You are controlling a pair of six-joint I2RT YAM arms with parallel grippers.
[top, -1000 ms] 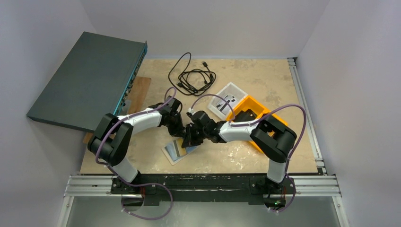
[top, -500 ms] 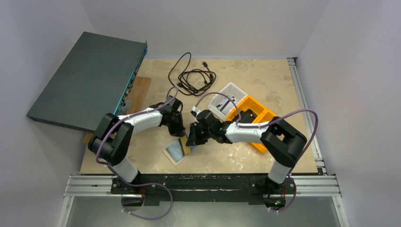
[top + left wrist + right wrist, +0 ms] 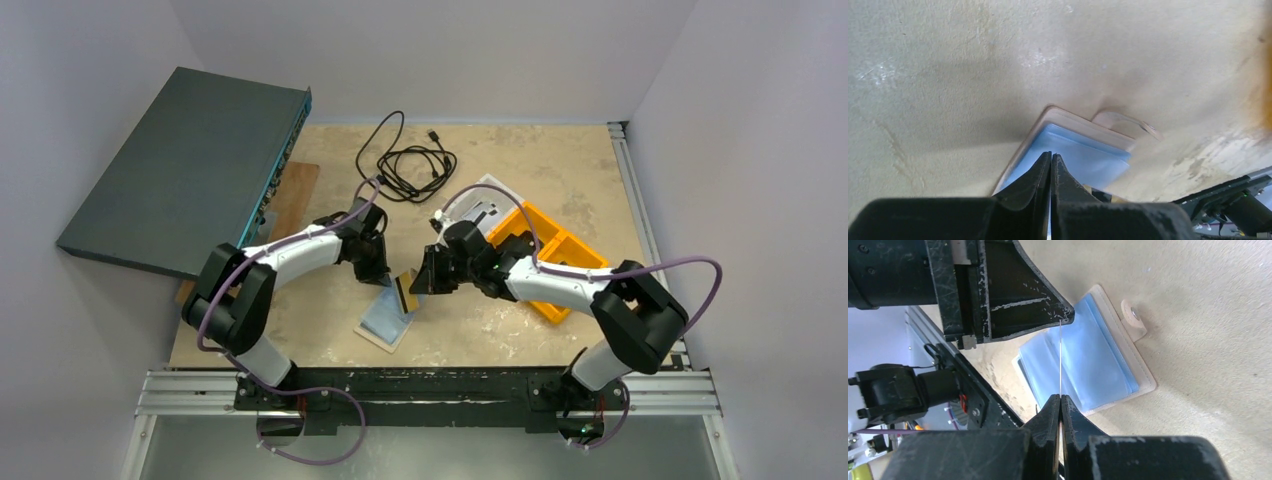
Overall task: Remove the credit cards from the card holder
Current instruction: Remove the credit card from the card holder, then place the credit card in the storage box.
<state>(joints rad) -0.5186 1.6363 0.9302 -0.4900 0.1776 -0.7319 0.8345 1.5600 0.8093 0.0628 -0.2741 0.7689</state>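
The card holder [image 3: 383, 322] lies open on the table, cream outside, blue inside. It also shows in the left wrist view [image 3: 1088, 152] and the right wrist view [image 3: 1098, 360], its closure tab [image 3: 1134, 320] to one side. My right gripper [image 3: 418, 284] [image 3: 1060, 397] is shut on a yellow and black credit card [image 3: 405, 292], held on edge just above the holder's far end; it shows as a thin line [image 3: 1060, 360]. My left gripper [image 3: 384, 277] [image 3: 1050, 156] is shut, its tips down on the holder's blue inside.
An orange bin [image 3: 560, 262] and a white tray [image 3: 478, 205] stand behind the right arm, partly under it. A black cable [image 3: 405, 160] lies at the back. A dark grey box [image 3: 185, 165] and a wooden board [image 3: 296, 195] are at the left.
My right gripper has drawn back to the right with the card, pulling it out of the holder. The holder has turned and slid a little. The left gripper has stayed in place.
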